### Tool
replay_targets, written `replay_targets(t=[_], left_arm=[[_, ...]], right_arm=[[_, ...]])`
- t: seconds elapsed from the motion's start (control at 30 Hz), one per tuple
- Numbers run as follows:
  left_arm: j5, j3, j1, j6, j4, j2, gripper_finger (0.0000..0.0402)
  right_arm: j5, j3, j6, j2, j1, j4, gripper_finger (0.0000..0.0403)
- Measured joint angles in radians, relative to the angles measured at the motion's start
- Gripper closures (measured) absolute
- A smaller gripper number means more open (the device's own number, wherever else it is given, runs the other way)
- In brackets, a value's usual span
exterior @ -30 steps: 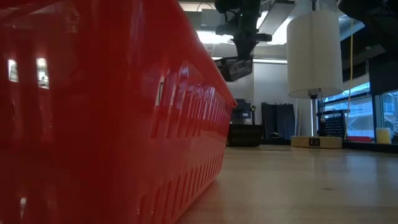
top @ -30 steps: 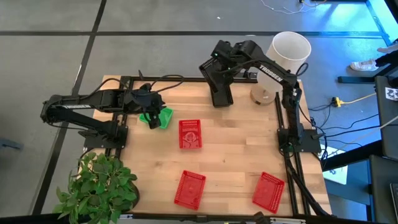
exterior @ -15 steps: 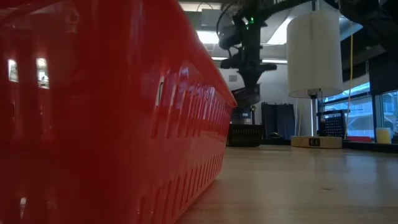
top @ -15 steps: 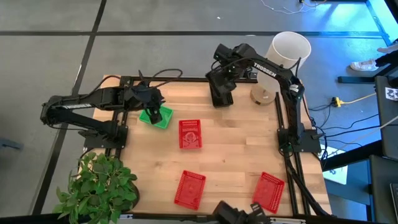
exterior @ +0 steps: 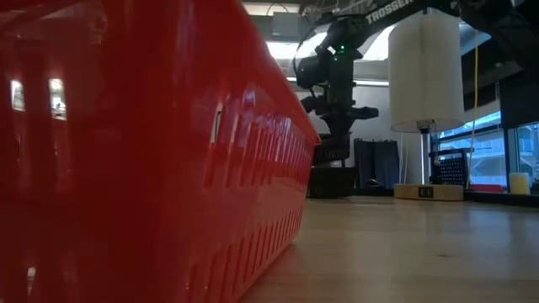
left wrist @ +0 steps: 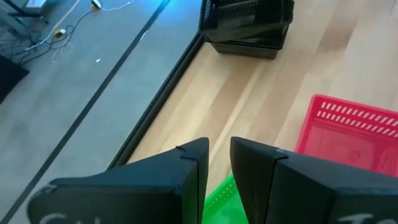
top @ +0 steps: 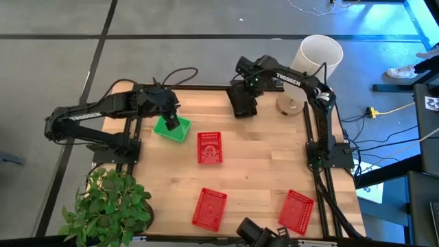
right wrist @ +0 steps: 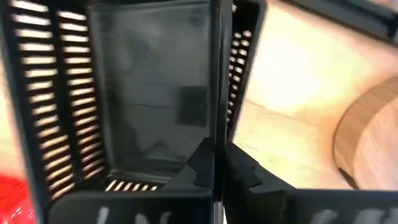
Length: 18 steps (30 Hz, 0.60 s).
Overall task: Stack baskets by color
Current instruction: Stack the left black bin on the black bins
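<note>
One claw grips a basket, seemingly.

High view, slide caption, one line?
Left gripper hovers over a green basket at the table's left; right gripper holds a black basket at the back; three red baskets lie apart.

Glossy plastic mesh baskets (top: 210, 147) on pale smooth wooden table (top: 260, 158)
</note>
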State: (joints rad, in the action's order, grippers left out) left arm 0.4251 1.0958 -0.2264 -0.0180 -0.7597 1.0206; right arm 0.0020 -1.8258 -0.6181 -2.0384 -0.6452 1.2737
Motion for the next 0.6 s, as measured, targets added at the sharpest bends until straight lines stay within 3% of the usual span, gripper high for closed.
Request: replay_targets(t=[0.6], left_arm=[[-0.004,0.000,-0.029,0.029,-0.001,0.000,0.0344]], right_arm=[[-0.001,0.017,-0.052,-0.004,-0.001,-0.068,0.0367]])
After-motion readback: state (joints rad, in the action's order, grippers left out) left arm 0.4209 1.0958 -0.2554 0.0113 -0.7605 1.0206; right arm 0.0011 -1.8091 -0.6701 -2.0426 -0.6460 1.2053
